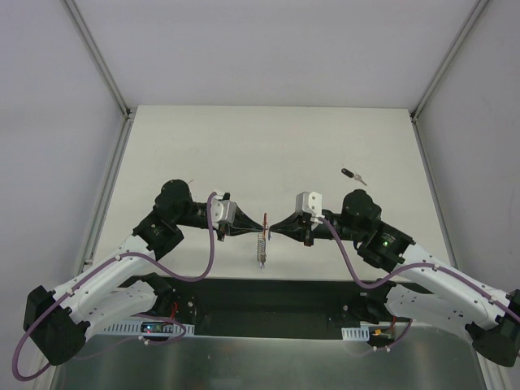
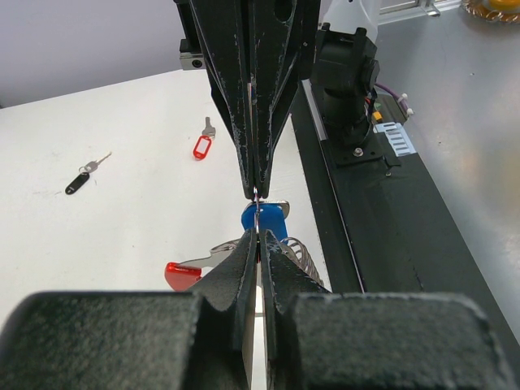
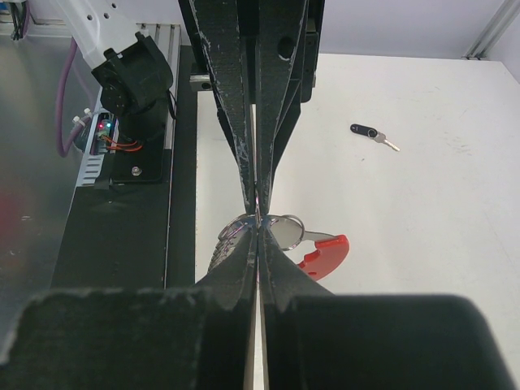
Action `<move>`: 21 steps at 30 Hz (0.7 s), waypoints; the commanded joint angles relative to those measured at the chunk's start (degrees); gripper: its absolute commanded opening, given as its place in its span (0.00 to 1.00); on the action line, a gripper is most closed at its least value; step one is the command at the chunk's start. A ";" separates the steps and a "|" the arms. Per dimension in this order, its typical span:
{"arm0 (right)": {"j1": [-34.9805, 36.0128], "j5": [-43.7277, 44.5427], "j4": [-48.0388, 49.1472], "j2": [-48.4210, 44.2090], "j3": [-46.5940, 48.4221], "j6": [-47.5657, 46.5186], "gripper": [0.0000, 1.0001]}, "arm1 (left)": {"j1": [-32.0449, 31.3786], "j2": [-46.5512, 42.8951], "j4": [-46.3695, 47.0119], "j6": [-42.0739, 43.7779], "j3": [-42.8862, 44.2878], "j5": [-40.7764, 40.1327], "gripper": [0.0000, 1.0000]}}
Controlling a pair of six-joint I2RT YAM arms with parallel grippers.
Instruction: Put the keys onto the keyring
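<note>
L tool (image 2: 257,237) + R tool (image 2: 257,192) closed tip-to-tip at 1 keyring (image 2: 180,273); 5 keys (image 2: 265,219) (image 2: 79,182) (image 2: 202,147).

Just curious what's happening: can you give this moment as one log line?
left gripper: shut | right gripper: shut | tip to tip at keyring | black-headed key: lying apart

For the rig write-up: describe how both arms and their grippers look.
The left arm and right arm have white links with black joints, and a purple cable loops along each. The left gripper and right gripper have long, tapered black fingers, scuffed, behind a white wrist block.
</note>
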 commanded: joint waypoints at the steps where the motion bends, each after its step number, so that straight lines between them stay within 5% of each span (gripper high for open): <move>1: -0.13 -0.35 2.43 -0.66 0.14 -0.40 0.01 | -0.24 -0.12 3.86 -0.10 0.23 2.57 0.00; 21: -0.13 -1.15 4.28 0.22 -0.12 0.74 0.01 | -0.24 0.23 4.13 -0.45 0.31 3.01 0.00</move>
